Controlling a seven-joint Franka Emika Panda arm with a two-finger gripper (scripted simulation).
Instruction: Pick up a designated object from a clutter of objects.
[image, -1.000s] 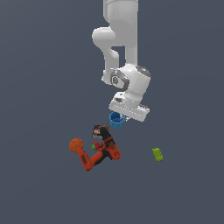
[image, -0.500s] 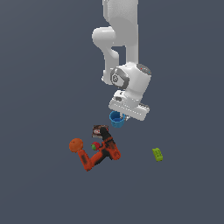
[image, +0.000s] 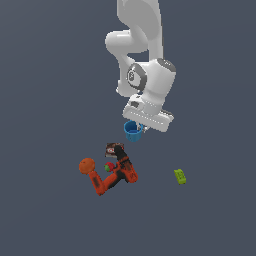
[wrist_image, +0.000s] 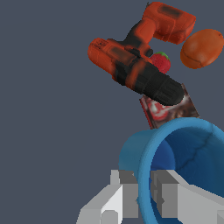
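The blue cup (image: 132, 131) hangs above the drill (image: 114, 176), its rim pinched between the closed fingers (wrist_image: 124, 192).

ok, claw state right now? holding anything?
Claw: closed on the rim of the blue cup, one finger inside the mouth, one outside. The cup hangs above the drill and the rest of the pile.

Flat, even light filled both renders, casting no shadows on the matte slate-grey ground (image: 45, 200), leaving soft shading but no glare on the glossy white arm (image: 150, 75), while the hollow bright blue cup (wrist_image: 183, 166) at the fingers looked blocky and coarse-edged up close.
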